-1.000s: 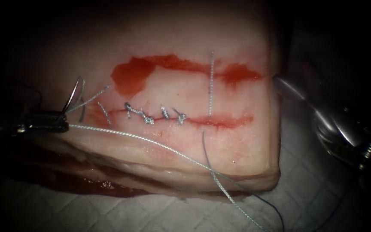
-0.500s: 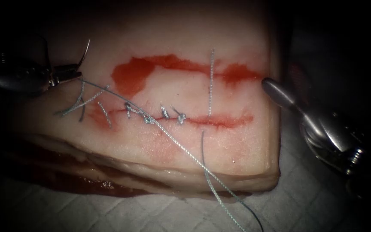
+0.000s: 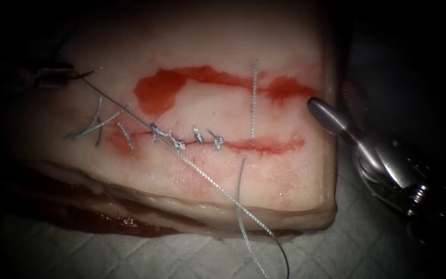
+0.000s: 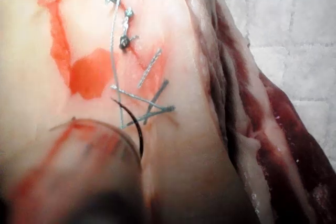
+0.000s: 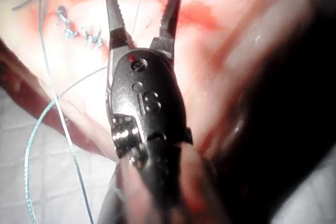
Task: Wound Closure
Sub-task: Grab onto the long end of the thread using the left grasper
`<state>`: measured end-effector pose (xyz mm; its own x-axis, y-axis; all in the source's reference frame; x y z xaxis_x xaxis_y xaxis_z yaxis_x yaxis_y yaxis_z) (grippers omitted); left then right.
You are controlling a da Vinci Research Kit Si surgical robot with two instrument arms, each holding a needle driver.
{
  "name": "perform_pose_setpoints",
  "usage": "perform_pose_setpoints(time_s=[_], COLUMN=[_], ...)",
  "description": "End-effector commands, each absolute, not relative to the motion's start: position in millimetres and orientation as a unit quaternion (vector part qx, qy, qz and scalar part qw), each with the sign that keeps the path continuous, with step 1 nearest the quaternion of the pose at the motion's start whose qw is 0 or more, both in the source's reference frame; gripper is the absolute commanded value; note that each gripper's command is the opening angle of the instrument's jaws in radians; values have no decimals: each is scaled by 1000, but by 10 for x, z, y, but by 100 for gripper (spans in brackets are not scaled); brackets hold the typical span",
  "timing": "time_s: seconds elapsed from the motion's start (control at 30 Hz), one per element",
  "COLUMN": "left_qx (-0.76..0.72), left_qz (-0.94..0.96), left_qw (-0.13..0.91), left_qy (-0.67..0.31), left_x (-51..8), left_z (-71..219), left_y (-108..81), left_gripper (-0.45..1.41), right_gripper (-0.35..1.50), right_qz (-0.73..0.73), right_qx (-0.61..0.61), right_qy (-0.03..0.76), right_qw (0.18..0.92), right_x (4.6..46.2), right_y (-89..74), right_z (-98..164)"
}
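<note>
White gauze-like cloth lies under the tissue, whose cut runs across the middle of the endoscope frame with a row of knotted stitches along its left half and red fluid pooled above it. My left tool sits at the upper left of the frame, its jaws closed on the needle, which is free of the tissue; I cannot tell where along its curve I grip it. Thread runs taut from there diagonally across the stitches to the lower edge. Cut ends of thread lie on the tissue left of the cut. My right tool hangs just beside the tissue's right edge; its wrist view shows the jaws parted, holding nothing.
</note>
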<state>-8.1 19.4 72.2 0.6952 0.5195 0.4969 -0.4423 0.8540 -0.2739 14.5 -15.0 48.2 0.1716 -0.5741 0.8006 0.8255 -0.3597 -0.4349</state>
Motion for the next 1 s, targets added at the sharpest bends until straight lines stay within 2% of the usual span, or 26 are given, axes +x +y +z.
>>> perform_pose_setpoints(time_s=[0.03, 0.07, 0.17, 0.43, 0.67, 0.73, 0.8, 0.9, 0.97, 1.0], left_qx=[-68, -64, -26, 88, 125, 137, 164, 196, 217, 232], left_qz=[252, 233, 180, 72, 6, 1, 13, 26, 33, 46], left_qw=[921, 927, 932, 940, 896, 892, 878, 863, 857, 852], left_qy=[-289, -289, -313, -322, -426, -432, -449, -464, -466, -467], left_x=[-83, -82, -78, -77, -118, -126, -161, -202, -228, -260], left_z=[728, 730, 732, 727, 659, 651, 624, 597, 583, 572], left_y=[194, 192, 183, 170, 172, 169, 157, 146, 141, 134], left_gripper=[116, 131, 140, 140, 138, 136, 128, 99, 98, 99], right_gripper=[130, 130, 130, 131, 133, 133, 131, 131, 131, 131], right_qz=[-630, -630, -630, -628, -629, -629, -630, -629, -628, -627], right_qx=[-531, -531, -532, -534, -534, -535, -533, -530, -526, -524], right_qy=[-116, -116, -116, -114, -111, -110, -109, -111, -115, -116], right_qw=[555, 555, 554, 554, 554, 553, 554, 558, 562, 564], right_x=[155, 156, 157, 159, 154, 152, 147, 142, 137, 134], right_y=[-149, -149, -151, -152, -151, -150, -147, -145, -143, -141], right_z=[487, 487, 488, 488, 487, 486, 485, 483, 483, 483])
